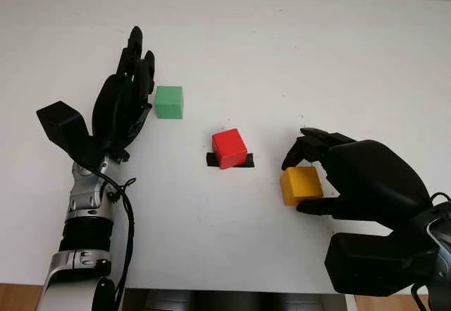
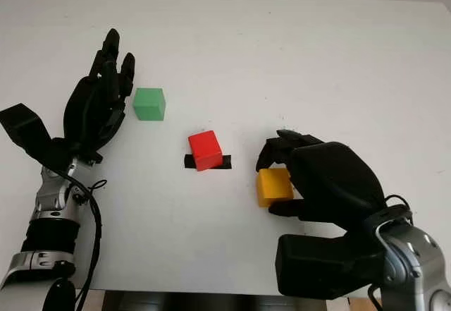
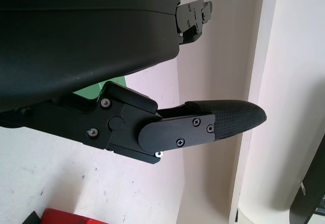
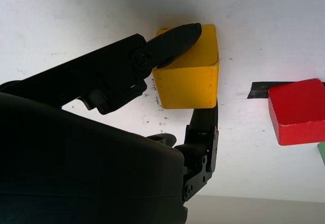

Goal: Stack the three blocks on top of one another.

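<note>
Head views: the right hand (image 1: 331,177) has its fingers clamped on the yellow block (image 1: 301,185), right of the red block (image 1: 229,147) sitting on black tape (image 1: 211,160) mid-counter (image 1: 282,57). Bare counter separates all three blocks. The open left hand (image 1: 125,99) stands just beside the green block (image 1: 169,102).

Right wrist view: fingers (image 4: 172,38) pinch the yellow block's opposite faces.

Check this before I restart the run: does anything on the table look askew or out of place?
Only slightly: the red block sits rotated across the black tape strip, not square to it. The green block sits beside the open left hand; the right hand grips the yellow block. Nothing damaged.
</note>
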Robot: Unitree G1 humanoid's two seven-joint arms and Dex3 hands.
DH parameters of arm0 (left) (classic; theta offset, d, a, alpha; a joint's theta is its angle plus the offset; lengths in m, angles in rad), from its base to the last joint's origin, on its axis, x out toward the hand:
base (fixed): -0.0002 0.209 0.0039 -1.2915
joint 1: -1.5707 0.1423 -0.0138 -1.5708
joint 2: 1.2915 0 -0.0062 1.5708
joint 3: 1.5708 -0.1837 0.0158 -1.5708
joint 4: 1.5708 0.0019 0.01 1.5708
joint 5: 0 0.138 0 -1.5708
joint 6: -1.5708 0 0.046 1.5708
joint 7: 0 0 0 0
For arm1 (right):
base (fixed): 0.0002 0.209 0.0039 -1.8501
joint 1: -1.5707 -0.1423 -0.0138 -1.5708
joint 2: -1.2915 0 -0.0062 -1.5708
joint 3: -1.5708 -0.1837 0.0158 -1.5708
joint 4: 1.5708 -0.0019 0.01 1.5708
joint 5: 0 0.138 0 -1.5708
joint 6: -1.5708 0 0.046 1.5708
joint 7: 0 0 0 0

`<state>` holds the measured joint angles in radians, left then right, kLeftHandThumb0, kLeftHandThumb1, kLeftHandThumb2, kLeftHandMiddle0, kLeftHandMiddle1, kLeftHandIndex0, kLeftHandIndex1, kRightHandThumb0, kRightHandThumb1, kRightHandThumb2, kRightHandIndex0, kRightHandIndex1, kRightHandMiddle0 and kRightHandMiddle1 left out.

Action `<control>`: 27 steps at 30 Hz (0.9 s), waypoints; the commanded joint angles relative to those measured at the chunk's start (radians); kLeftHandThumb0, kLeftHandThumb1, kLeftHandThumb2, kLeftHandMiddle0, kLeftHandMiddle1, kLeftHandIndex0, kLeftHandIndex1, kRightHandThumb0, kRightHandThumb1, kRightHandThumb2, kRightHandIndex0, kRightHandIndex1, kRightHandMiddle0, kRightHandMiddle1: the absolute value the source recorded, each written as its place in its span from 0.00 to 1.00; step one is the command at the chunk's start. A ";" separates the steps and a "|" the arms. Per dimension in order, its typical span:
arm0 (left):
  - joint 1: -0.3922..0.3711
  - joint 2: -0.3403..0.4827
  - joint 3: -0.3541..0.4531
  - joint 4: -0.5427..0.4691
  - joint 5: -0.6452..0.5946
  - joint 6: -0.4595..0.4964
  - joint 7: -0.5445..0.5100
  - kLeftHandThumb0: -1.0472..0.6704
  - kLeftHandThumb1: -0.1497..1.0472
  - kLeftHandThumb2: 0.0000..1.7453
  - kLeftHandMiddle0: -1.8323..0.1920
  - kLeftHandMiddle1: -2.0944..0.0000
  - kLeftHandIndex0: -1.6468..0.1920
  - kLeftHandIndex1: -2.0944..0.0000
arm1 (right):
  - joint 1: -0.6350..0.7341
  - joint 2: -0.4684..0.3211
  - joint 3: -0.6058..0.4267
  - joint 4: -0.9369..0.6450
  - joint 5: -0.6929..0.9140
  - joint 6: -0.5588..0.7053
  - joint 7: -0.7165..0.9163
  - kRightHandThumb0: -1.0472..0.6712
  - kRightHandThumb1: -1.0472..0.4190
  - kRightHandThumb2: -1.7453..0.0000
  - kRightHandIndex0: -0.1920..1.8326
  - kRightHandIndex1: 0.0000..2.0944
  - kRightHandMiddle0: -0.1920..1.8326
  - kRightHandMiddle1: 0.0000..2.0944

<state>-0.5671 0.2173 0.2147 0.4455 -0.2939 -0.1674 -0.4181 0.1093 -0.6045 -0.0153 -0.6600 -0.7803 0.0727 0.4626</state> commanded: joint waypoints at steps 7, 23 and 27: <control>-0.008 0.010 0.003 -0.008 -0.002 -0.008 -0.003 0.15 1.00 0.31 1.00 1.00 1.00 1.00 | -0.017 -0.020 -0.010 0.004 -0.036 -0.018 0.019 0.33 0.13 0.97 0.27 0.04 0.26 0.47; -0.012 0.008 0.000 -0.006 0.002 -0.011 0.002 0.14 1.00 0.31 1.00 1.00 1.00 1.00 | -0.029 -0.018 -0.024 0.006 -0.033 -0.047 0.020 0.43 0.09 0.97 0.33 0.04 0.34 0.60; -0.013 0.006 0.001 -0.007 0.002 -0.007 0.007 0.14 1.00 0.30 1.00 1.00 1.00 1.00 | -0.039 -0.016 -0.030 0.004 -0.015 -0.046 0.030 0.43 0.09 0.97 0.33 0.04 0.33 0.62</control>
<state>-0.5672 0.2173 0.2145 0.4455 -0.2909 -0.1710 -0.4112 0.0786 -0.6180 -0.0321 -0.6499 -0.8081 0.0312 0.4916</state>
